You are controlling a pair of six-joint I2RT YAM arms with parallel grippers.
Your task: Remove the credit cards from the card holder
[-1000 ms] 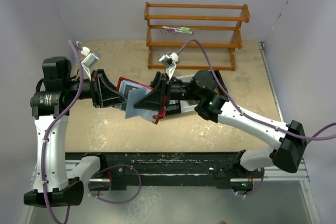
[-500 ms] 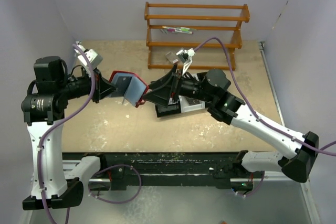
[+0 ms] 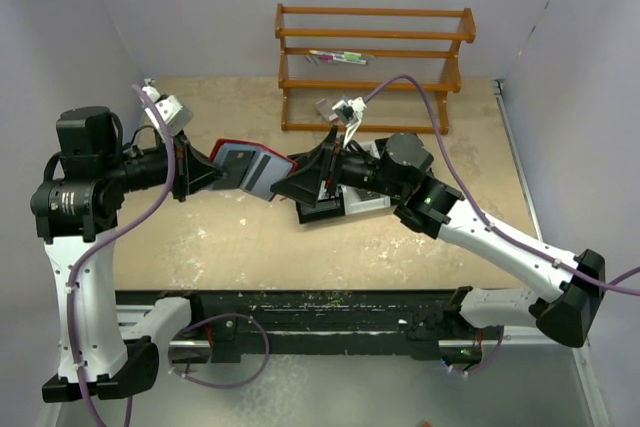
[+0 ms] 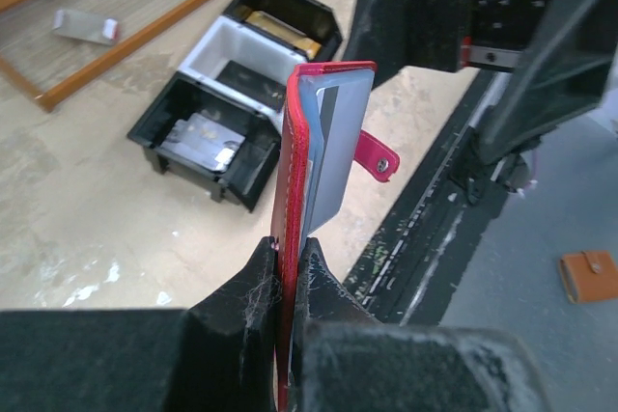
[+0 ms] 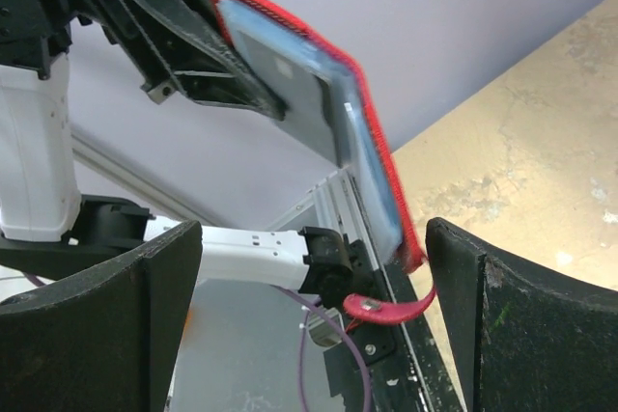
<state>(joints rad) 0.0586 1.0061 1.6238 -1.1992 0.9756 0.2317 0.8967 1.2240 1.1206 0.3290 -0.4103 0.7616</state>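
- Card holder (image 3: 245,169), seen from above, hangs clear of the counter (image 3: 230,237) just left of the tray (image 3: 350,204). The left gripper (image 3: 208,171) pinches it, and the right gripper (image 3: 290,183) is near its free end.
- Left wrist: the jaws clamp one red cover panel. Grey credit cards (image 4: 333,156) sit in the sleeves, so extraction looks undone. The silvery piece (image 4: 198,137) in the tray is unclear.
- Right wrist: the jaws are wide and empty, either side of the holder. The tray is hidden.
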